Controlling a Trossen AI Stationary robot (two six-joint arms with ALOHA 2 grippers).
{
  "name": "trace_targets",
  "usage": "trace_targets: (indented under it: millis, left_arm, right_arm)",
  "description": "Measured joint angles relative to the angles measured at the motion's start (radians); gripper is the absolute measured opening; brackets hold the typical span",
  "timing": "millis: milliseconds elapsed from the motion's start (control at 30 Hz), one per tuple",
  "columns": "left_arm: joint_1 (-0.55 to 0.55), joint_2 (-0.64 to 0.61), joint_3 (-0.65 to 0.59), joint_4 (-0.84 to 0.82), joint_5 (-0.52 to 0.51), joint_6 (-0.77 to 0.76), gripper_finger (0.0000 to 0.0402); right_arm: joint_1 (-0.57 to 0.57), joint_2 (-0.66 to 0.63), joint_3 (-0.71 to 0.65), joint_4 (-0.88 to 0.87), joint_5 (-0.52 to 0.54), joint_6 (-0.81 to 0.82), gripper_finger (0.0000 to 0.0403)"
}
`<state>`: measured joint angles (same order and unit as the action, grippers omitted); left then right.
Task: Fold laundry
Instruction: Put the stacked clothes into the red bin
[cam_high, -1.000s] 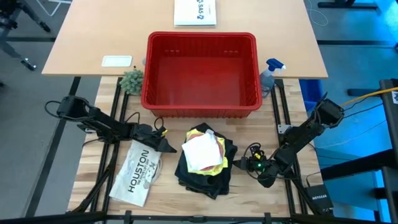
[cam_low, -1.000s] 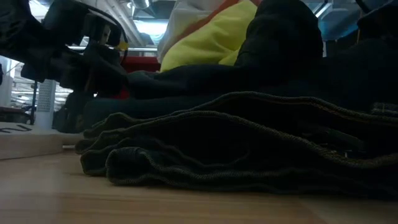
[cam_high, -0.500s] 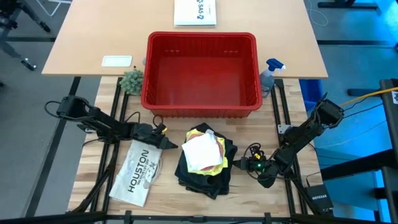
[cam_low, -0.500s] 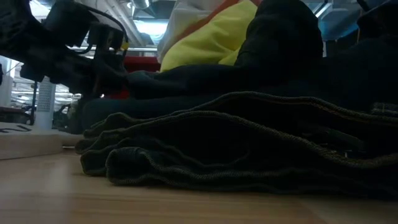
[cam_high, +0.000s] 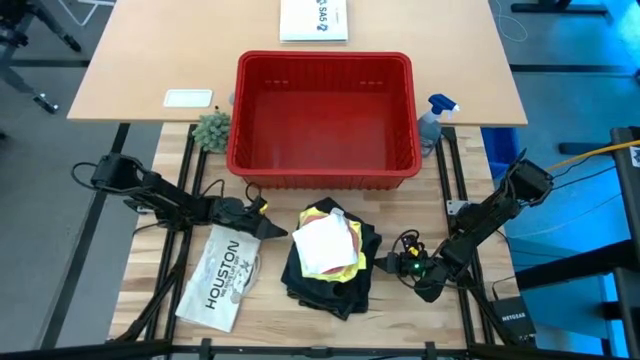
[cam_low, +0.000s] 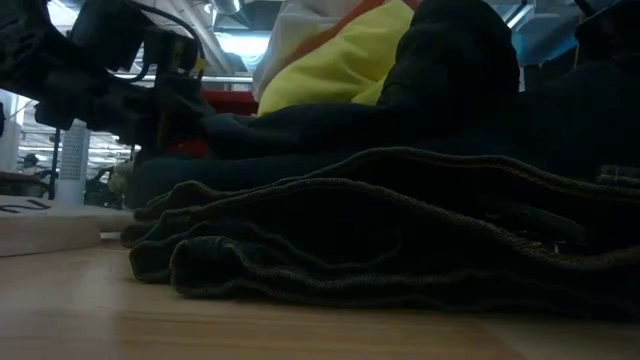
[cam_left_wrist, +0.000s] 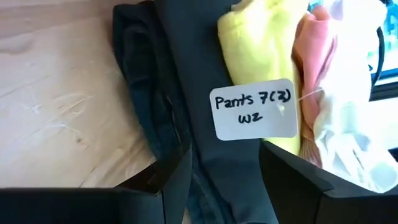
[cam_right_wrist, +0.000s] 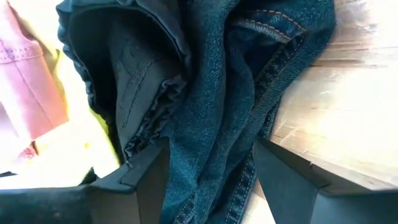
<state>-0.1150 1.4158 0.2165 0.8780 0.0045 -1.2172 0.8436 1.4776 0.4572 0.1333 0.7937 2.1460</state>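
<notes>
Overhead: bright, even light — the table (cam_high: 150, 60) is clear, shadows faint.
Table level: dim; the dark trousers (cam_low: 400, 240) lose detail, the wood up close is blurred.
Background: ceiling lights glare behind the pile.
Wrist views: well lit — the tag (cam_left_wrist: 254, 108) reads sharp, near fingers (cam_left_wrist: 292, 186) soft.
</notes>
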Motion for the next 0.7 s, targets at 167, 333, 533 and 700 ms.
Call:
trace_targets:
  millis: [167,333,533,700]
  left_arm:
    - [-0.002,0.0,0.003,-0.011,0.047,0.179,0.0178]
    - [-0.034,0.0,0.063,-0.199,0.081,0.42,0.0178]
    - [0.0,0.0,0.086,-0.311,0.113,0.178,0.0181]
    - [0.033,0.0,0.086,-0.197,0.199,0.107,0.0207]
  right_arm:
    - [0.0,0.0,0.0,0.0,0.0,0.0,0.0222]
    - [0.0,0.0,0.0,-0.004,0.0,-0.004,0.0222]
    - [0.0,0.0,0.0,-0.007,0.0,-0.017,0.0222]
    - [0.0,0.0,0.0,-0.005,0.0,-0.052,0.0222]
